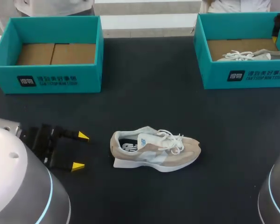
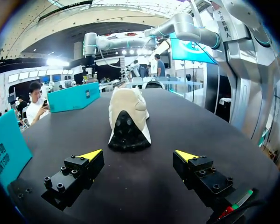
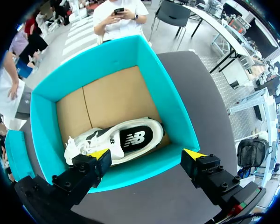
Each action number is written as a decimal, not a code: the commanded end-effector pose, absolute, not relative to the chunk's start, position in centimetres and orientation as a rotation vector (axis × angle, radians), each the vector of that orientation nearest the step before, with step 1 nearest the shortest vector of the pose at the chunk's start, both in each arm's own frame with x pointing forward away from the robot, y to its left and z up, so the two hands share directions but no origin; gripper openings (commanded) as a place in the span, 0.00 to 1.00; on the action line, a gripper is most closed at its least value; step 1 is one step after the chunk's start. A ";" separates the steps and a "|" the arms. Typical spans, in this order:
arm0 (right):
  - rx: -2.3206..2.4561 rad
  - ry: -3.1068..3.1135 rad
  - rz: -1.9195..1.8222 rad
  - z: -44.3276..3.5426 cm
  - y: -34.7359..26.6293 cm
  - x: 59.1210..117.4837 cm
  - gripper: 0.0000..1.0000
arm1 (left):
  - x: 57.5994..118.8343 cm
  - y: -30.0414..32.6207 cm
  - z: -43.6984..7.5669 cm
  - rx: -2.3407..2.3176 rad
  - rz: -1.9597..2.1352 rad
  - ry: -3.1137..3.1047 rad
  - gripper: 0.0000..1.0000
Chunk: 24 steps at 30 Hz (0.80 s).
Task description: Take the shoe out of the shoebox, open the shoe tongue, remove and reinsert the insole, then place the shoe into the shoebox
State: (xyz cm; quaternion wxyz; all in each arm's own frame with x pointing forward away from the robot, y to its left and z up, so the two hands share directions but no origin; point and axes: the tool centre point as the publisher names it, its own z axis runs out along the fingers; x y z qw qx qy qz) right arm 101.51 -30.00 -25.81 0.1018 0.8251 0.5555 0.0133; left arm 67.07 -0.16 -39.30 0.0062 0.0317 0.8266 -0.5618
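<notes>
A beige shoe (image 1: 155, 150) with white laces lies on its sole in the middle of the black table, toe to the right. My left gripper (image 1: 80, 151) stands open just left of its heel, not touching it. In the left wrist view the heel of the shoe (image 2: 127, 116) is straight ahead of the open left gripper (image 2: 137, 155). A white shoe (image 3: 116, 140) lies inside the teal shoebox (image 3: 177, 107) at the back right. My right gripper (image 3: 147, 154) hangs open above that box's near wall, holding nothing.
An empty teal shoebox (image 1: 46, 74) with a cardboard floor stands at the back left. The right shoebox (image 1: 242, 77) holds the white shoe (image 1: 242, 56). Bare table lies between the boxes and around the beige shoe.
</notes>
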 end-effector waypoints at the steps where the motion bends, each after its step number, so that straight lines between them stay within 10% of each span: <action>1: 2.438 1.640 0.039 -25.8 -30.0 101.6 1.00 | 67.3 -2.2 -40.3 0.077 -1.750 2.581 1.00; 24: 2.438 1.640 0.039 -25.8 -30.0 101.6 1.00 | 68.8 -8.0 -39.6 0.077 -1.766 2.525 1.00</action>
